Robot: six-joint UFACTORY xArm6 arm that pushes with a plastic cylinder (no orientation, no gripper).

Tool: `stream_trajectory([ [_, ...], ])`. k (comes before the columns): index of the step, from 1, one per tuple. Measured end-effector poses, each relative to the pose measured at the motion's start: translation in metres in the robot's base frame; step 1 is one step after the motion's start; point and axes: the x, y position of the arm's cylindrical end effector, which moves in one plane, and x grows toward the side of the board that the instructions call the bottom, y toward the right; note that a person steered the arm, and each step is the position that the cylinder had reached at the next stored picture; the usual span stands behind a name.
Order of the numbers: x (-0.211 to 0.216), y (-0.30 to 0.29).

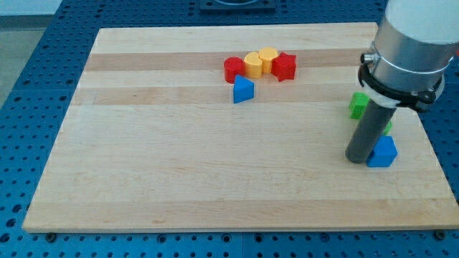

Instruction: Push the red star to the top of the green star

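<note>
The red star (285, 66) lies near the view's top centre, at the right end of a row of blocks. A green block (358, 104) sits at the view's right, partly hidden by my rod, and its shape cannot be made out. A sliver of another green block (389, 128) shows just behind the rod. My tip (357, 159) rests on the board at the lower right. It touches the left side of a blue block (383, 152) and is below the green blocks. It is far to the right of and below the red star.
A rounded red block (233, 69) and two yellow round blocks (252, 64) (267, 56) line up left of the red star. A blue triangle (243, 89) lies just below them. The board's right edge (430, 143) is close to the blue block.
</note>
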Motion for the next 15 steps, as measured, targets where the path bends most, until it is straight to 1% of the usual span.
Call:
stream_trajectory([
  [1, 0.000, -0.014],
  [4, 0.000, -0.207],
  [5, 0.000, -0.251],
  [6, -0.074, -0.286],
  [7, -0.131, -0.290],
  [8, -0.152, -0.278],
  [9, -0.153, -0.234],
  [10, -0.157, -0.204],
  [11, -0.159, -0.154],
  [13, -0.182, -0.066],
  [15, -0.182, -0.064],
])
